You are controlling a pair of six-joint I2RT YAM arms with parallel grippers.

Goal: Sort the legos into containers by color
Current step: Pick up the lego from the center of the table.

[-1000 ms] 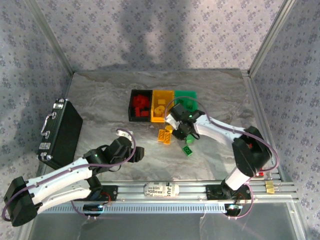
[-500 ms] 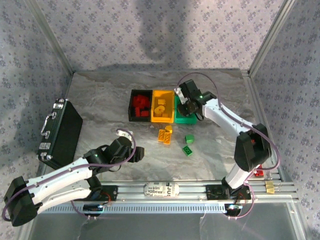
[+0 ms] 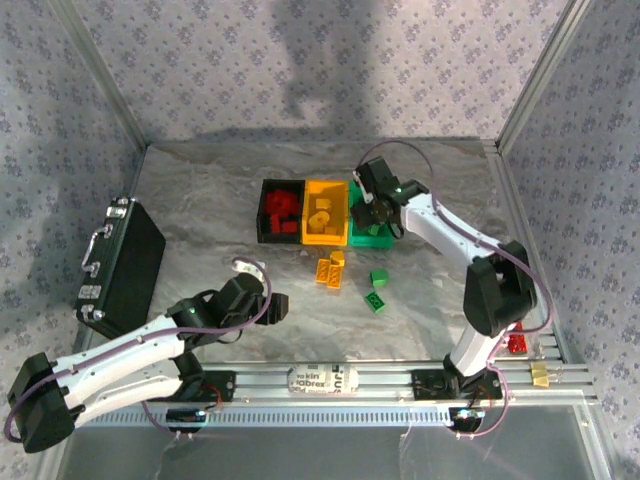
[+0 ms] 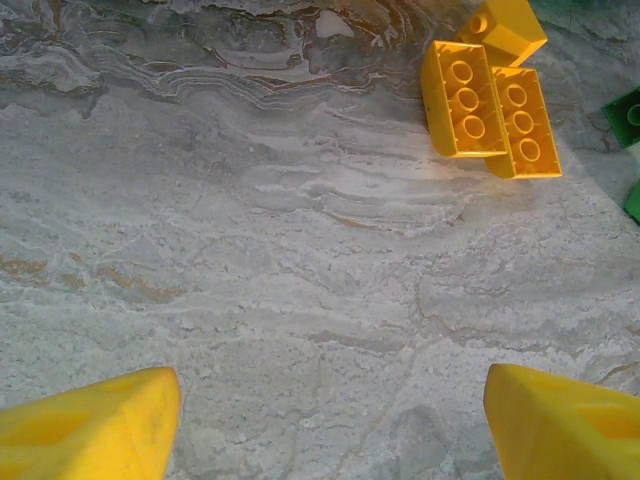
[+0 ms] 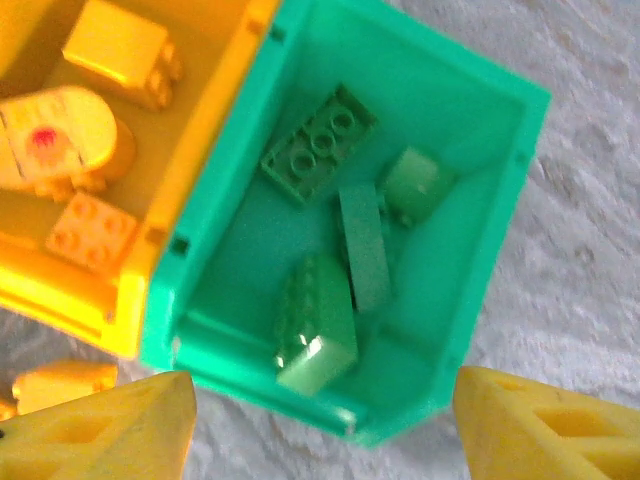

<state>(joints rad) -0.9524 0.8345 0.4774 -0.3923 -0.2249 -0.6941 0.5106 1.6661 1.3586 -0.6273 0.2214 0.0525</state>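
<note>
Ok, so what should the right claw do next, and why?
Probably lift the right claw away from the green bin and move toward the nearer loose green brick. The jaws stand open and empty above the bin, green bricks already lie inside, and that loose one waits on the table.

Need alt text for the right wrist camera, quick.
The open right pincer hovers above the green bin, which holds several green bricks. The yellow bin touching its side holds yellow bricks.
</note>
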